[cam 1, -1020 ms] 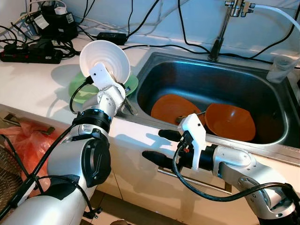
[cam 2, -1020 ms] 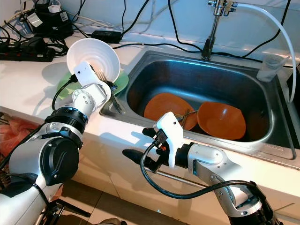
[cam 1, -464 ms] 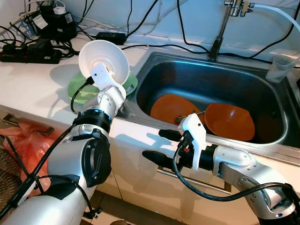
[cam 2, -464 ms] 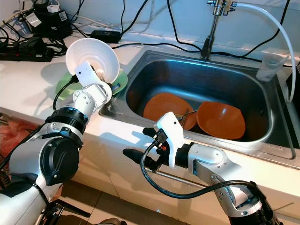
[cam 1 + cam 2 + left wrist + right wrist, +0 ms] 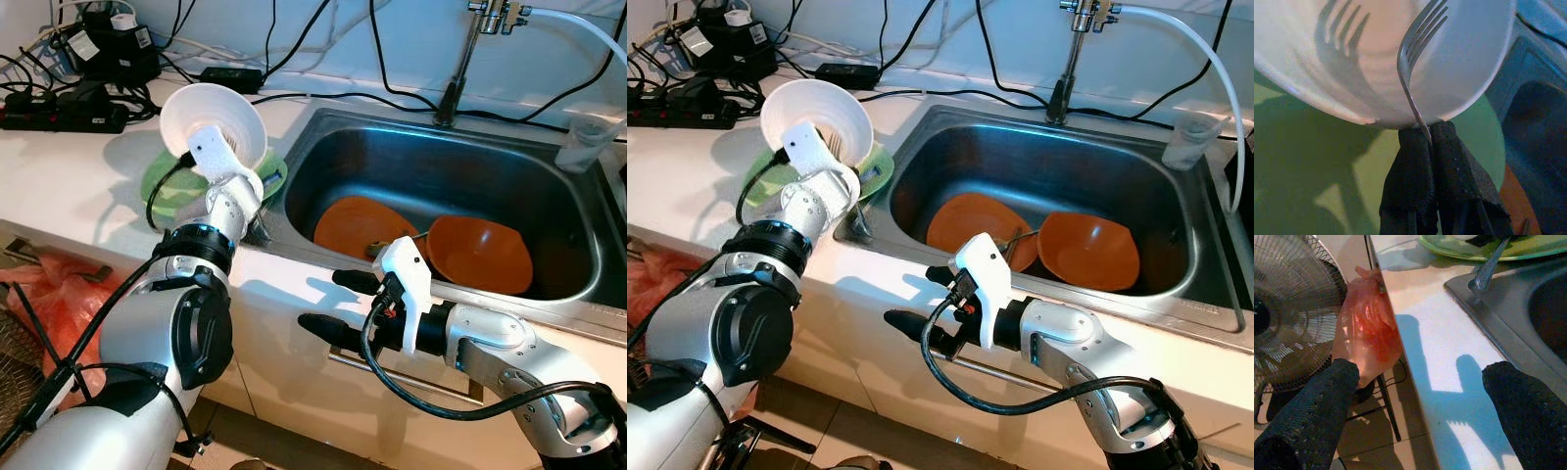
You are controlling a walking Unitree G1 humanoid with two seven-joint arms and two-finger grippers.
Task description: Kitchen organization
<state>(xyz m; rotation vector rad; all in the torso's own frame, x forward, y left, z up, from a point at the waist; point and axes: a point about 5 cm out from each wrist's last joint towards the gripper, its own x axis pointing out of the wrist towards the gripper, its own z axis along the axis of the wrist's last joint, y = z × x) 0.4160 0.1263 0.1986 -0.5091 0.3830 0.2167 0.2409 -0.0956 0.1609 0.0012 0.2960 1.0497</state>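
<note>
**Bowl and fork up at ten o'clock, plate right underneath**

I've got the left gripper (image 5: 1425,147) pinched tight on the fork, fingertips just touching the rim of the white bowl (image 5: 211,122), the fork's handle running between the fingers and its tines fanned up against the bowl's inner wall (I'm wary of the fork slipping). The bowl is tipped, mouth facing toward me, resting on the green plate at about ten o'clock from my chest.

What matters now: the green plate (image 5: 167,191) lies directly below the bowl, at six o'clock from it in the wrist view, flat on the counter just beside the sink (image 5: 323,132) rim. So I judge the next move as straight down, no sideways reach.

The right gripper (image 5: 338,304) hangs spread wide and empty in front of the counter edge at five o'clock, well off from the plate. The left arm is clearly nearer. Two orange dishes (image 5: 480,255) sit in the basin.
</note>
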